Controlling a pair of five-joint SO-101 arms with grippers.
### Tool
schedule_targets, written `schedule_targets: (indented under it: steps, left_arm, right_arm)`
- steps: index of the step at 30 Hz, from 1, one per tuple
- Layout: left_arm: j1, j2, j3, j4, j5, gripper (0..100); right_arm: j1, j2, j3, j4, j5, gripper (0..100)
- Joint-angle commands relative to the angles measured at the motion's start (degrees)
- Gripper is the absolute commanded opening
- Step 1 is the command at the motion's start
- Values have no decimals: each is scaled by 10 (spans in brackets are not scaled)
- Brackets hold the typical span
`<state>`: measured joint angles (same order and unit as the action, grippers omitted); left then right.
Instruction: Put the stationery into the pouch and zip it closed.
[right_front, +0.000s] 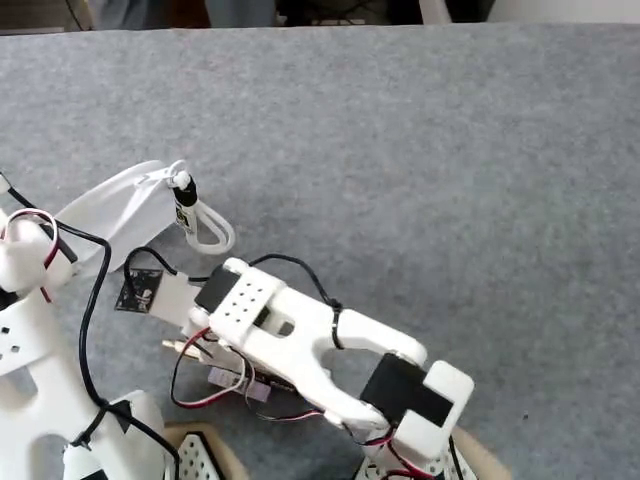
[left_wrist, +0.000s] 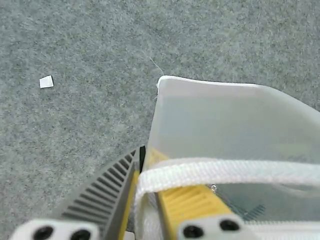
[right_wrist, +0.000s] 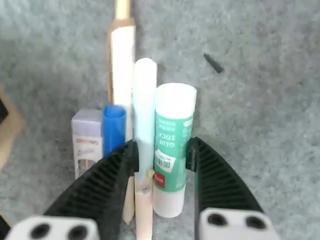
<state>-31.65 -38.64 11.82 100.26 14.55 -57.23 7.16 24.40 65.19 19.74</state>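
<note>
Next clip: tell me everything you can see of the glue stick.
The glue stick is a white plastic tube with a green printed label and a rounded white cap, which is on. It lies flat on the grey felt-like table, side by side against a white pen. Both sit between the open fingers of the right gripper, which flank them closely.

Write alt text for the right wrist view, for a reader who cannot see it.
The right gripper, its jaws open, straddles a green-and-white glue stick and a white pen lying side by side on the grey table. Next to them lie a long cream pen or pencil, a blue-capped item and a small white box.
</note>
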Motion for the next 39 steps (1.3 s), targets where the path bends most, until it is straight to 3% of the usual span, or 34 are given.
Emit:
schedule_targets:
  steps: [1,9,29,35,39]
  left_arm:
    - [-5,9,-9,-8,4,28]
    - [-5,9,-9,-8,4,28]
    - [-5,6,-9,-7,4,28]
    - [-5,6,-9,-7,4,28]
    - [-5,8,-9,-7,4,28]
  right_arm:
    - [-11,-3,-25,-1,-9,169]
    - [9,-51,-17,-18,-4,169]
    - [62,132,-119,-54,17,168]
    - [84,167,-141,-49,41,18]
    - [92,164,-145,-30,47,14]
